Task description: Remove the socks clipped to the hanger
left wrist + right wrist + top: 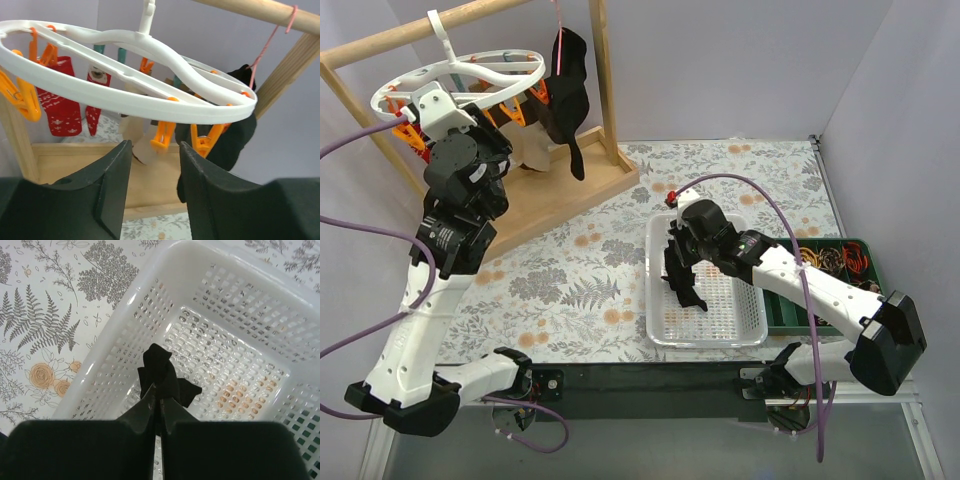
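Observation:
The white ring hanger [460, 72] hangs by its hook from the wooden rail at the top left, with orange clips [162, 137] dangling from it. Two red patterned socks [61, 105] and a tan sock [136, 145] are clipped to it. My left gripper [155, 150] is open and empty, raised just below the near side of the ring [150, 102], with the orange clips beyond its fingertips. My right gripper [160, 390] is shut on a black sock [162, 371] and holds it over the white basket [665, 330], where the sock [682, 278] dangles.
A black garment [565, 95] hangs on a thin pink wire hanger beside the ring, on the wooden rack [575, 185]. A green bin [860, 250] with cables stands right of the basket. The tablecloth is floral.

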You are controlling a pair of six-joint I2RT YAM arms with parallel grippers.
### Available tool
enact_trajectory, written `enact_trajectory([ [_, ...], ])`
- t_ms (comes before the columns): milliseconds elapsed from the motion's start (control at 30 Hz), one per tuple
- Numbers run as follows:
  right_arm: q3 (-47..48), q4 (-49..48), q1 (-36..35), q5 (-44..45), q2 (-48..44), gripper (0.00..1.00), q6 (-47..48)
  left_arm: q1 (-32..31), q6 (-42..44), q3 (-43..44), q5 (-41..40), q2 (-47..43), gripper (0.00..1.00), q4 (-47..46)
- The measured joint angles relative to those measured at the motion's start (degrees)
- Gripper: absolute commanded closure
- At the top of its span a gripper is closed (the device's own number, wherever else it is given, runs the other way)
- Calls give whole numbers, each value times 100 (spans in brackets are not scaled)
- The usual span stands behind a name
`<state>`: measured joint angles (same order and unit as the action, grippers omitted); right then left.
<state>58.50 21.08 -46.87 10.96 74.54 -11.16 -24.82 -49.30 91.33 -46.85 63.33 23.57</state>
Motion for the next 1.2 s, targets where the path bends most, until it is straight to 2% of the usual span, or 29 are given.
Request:
enact_trajectory([
  [67,-24,85,17,-26,0,75,-90,0,4,-2,105,-59,52,4],
  [100,-24,131,26,-46,0,63,-120,0,4,0,160,-101,49,13],
  [133,-24,160,26,-48,-4,59,-133,0,2,0,227,-146,48,26],
  [200,-22,249,26,-74,-4,38,-160,0,2,0,372,-245,45,50],
  [300,15,452,26,-85,-4,30,-136,0,-13,9,680,-428,44,85],
  [500,636,938,26,-11,76,25,4,0,-68,133,1342,-748,44,155],
  [700,1539,789,-173,70,391,23,273,0,-225,155,1856,-975,47,214],
  [967,2232,-1340,-809,-118,1539,23,726,0,-514,57,2155,-1108,54,339],
  [1200,3873,-3351,-1010,-221,3652,39,1047,-2,-608,-170,2199,-1379,57,334],
])
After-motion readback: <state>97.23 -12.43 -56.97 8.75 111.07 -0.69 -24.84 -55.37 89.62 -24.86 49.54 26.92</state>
